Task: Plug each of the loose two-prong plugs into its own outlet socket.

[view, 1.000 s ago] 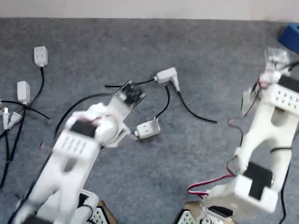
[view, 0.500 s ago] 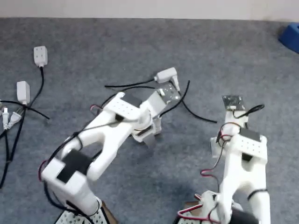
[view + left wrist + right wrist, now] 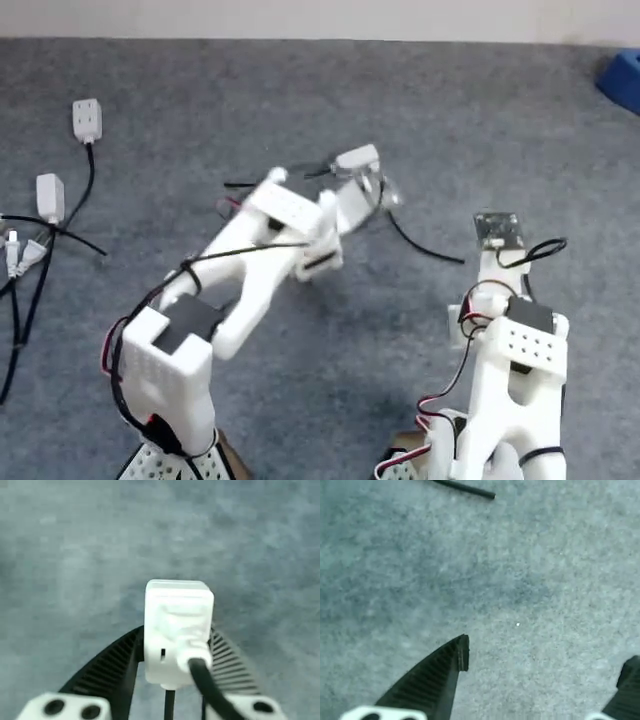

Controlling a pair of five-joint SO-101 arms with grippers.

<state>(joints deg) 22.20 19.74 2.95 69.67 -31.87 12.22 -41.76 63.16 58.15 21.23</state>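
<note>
**Near right:** right claw, jaws spread wide, over the grey carpeted counter.

**Centre:** left claw clamped on a white corded connector block, just near of the two-prong plug.

Hold your block square. Align the prongs with the slots before you press.

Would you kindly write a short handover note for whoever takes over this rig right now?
Left gripper: shut on a white connector block with a black cord.
Right gripper: open over bare carpet, holding nothing.
A white plug lies by the left arm's tip; a socket block, another white connector and a pronged plug lie apart at the carpet's left edge.
Done: one plug visibly seated, in the held block.
Left: mate every other plug with a socket.
</note>
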